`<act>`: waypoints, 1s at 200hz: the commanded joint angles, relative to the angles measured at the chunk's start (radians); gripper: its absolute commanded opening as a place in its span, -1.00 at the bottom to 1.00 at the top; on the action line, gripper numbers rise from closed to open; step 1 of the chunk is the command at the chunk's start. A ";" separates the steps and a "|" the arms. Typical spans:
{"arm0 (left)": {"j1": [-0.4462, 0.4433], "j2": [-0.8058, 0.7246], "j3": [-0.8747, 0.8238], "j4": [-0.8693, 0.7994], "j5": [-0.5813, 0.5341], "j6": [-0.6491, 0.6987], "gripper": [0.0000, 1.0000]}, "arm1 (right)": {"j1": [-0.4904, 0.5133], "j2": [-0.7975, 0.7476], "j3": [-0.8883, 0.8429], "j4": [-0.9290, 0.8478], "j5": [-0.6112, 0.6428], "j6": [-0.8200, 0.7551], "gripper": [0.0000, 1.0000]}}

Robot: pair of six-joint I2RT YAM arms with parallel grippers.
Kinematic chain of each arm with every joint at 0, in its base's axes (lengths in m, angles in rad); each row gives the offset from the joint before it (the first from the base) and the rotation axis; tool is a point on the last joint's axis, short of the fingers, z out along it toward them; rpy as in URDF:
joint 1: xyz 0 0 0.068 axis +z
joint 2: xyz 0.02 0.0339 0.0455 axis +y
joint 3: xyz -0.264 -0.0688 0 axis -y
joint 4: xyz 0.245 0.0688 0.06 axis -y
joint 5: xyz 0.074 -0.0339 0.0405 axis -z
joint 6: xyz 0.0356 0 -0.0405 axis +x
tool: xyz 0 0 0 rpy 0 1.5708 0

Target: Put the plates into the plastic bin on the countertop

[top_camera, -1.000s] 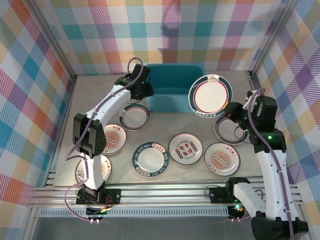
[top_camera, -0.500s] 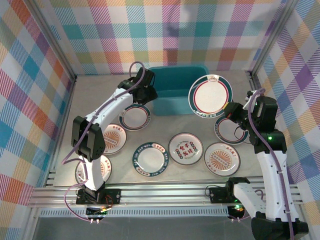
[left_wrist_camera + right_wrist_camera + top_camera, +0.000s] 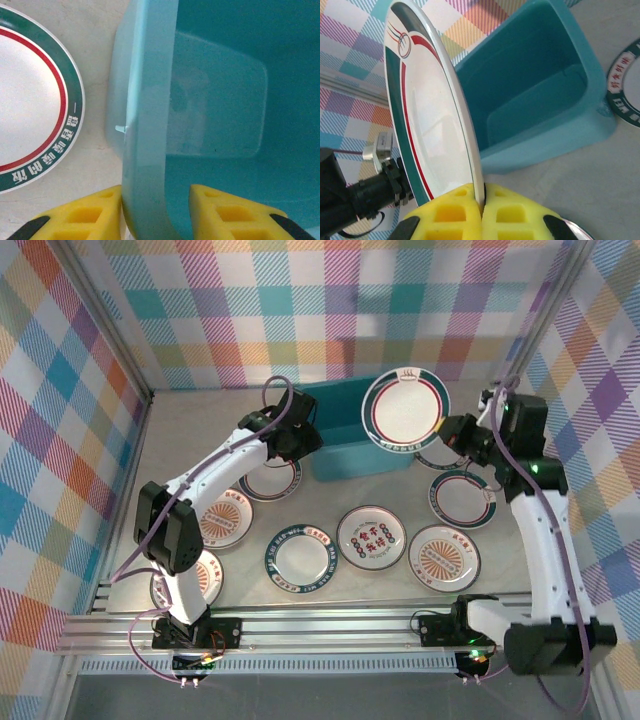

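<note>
The teal plastic bin [image 3: 345, 455] stands at the back of the beige countertop [image 3: 200, 440]. My left gripper [image 3: 308, 441] straddles its left wall, yellow fingers [image 3: 87, 215] either side of the rolled rim [image 3: 147, 125], partly open. My right gripper [image 3: 455, 432] is shut on the edge of a green-and-red rimmed plate [image 3: 406, 410], held tilted above the bin's right end. In the right wrist view this plate [image 3: 430, 115] stands on edge between the pads [image 3: 455, 212], with the bin [image 3: 535, 95] open beyond it. Several plates lie on the countertop.
Plates on the counter: green-rimmed ones [image 3: 270, 480] [image 3: 299, 558] [image 3: 462, 498], orange sunburst ones [image 3: 225, 518] [image 3: 187, 578] [image 3: 443, 557], one with red-green characters [image 3: 371, 536]. Another rim [image 3: 436, 458] peeks out under the right arm. Plaid walls enclose three sides.
The right gripper has carried its plate left and farther back, over the bin's right end. The left gripper moved nearer and slightly right at the bin's left wall, and the bin shifted slightly nearer.
</note>
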 commanded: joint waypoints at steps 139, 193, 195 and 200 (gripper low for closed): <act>0.058 -0.052 0.036 -0.102 0.022 0.215 -0.38 | 0.259 0.634 0.656 -0.249 0.102 -0.360 -1.00; 0.099 -0.045 0.058 -0.120 0.031 0.261 -0.41 | 0.314 0.737 0.729 -0.311 0.168 -0.418 -1.00; 0.100 -0.046 0.059 -0.120 0.033 0.263 -0.41 | 0.317 0.738 0.729 -0.312 0.168 -0.420 -1.00; 0.101 -0.047 0.063 -0.121 0.034 0.267 -0.41 | 0.324 0.742 0.728 -0.314 0.166 -0.422 -1.00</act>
